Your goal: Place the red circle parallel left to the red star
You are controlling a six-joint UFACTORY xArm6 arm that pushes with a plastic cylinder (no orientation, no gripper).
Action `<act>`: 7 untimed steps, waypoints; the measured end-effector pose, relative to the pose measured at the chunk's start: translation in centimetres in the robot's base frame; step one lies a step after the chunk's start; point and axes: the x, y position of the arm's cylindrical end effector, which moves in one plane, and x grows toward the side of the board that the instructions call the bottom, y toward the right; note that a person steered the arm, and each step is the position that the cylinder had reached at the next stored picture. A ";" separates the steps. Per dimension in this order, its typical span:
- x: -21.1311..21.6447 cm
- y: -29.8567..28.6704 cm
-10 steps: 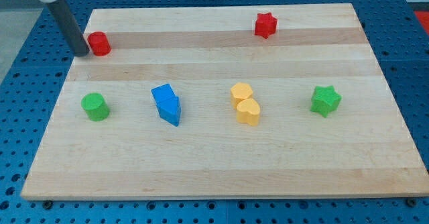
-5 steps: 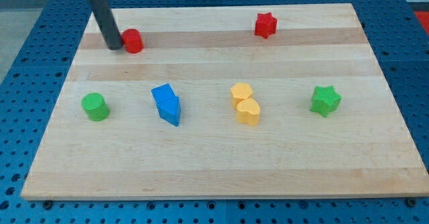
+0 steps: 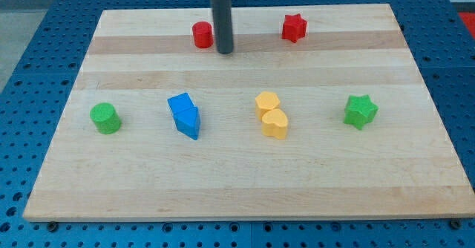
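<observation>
The red circle [image 3: 202, 35] stands near the top of the wooden board [image 3: 245, 196], left of centre. The red star [image 3: 294, 27] sits to its right, slightly higher in the view. My tip [image 3: 224, 51] is on the board between them, just right of and slightly below the red circle, a small gap apart from it.
A green circle [image 3: 105, 118] is at the view's left. Two blue blocks [image 3: 184, 114] touch each other left of centre. Two yellow blocks [image 3: 272, 115] touch each other at centre. A green star [image 3: 361, 111] is at the right.
The red circle has slid to the right along the top of the board. My tip moved right, from the circle's left side to its right side.
</observation>
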 end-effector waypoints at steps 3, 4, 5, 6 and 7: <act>5.1 -4.6; 4.7 -6.3; 2.4 -8.2; -2.6 -8.4; -2.6 -8.4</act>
